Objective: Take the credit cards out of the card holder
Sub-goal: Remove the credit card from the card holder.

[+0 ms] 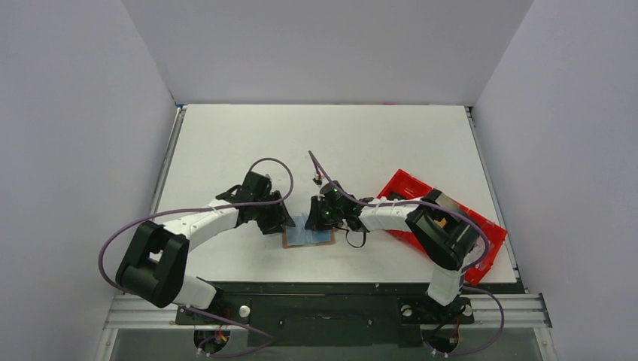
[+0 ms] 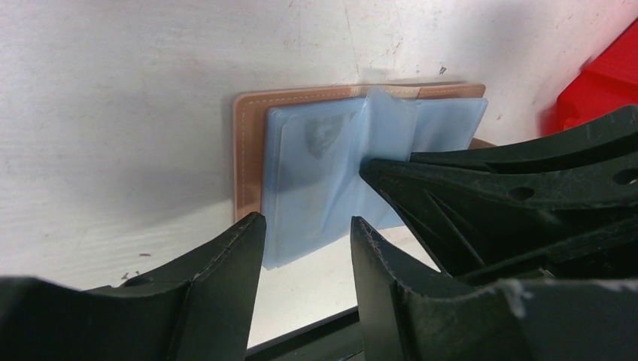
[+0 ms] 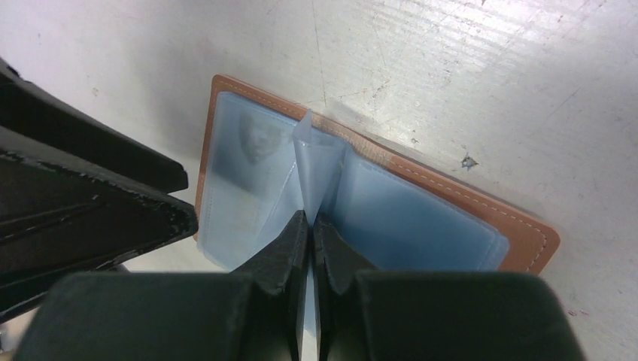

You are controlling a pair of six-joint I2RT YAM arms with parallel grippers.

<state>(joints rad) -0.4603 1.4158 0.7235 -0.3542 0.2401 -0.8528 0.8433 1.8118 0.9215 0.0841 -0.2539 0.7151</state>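
The card holder (image 1: 308, 237) lies open and flat on the counter (image 1: 376, 135), blue sleeves facing up, between the two arms and just left of the red tray (image 1: 395, 184). Our right claw (image 3: 310, 218) is pinched together on the middle sleeve (image 3: 312, 162), which stands upright along the fold. Our left claw (image 2: 307, 226) hangs with its fingers apart at the near edge of the left panel, clamped on nothing.

We judge the step in hand to be reaching the card (image 3: 259, 139) whose shield emblem shows through the left sleeve. To do it well, we hold the pinched leaf lightly and draw it toward the right, so the left pocket lies exposed without the leather lifting off the counter. The left claw should come in low and find the pocket's open side; which edge that is we cannot tell from here. It should close on the card alone, not on the plastic over it. A thin film will bunch and slip, so a slow pull along the pocket suits better than a lift.

By our count there are one card holder, two claws, one red tray and three blue sleeve faces showing: left, upright and right. One card is plainly visible; whether the other sleeves hold more we cannot tell.
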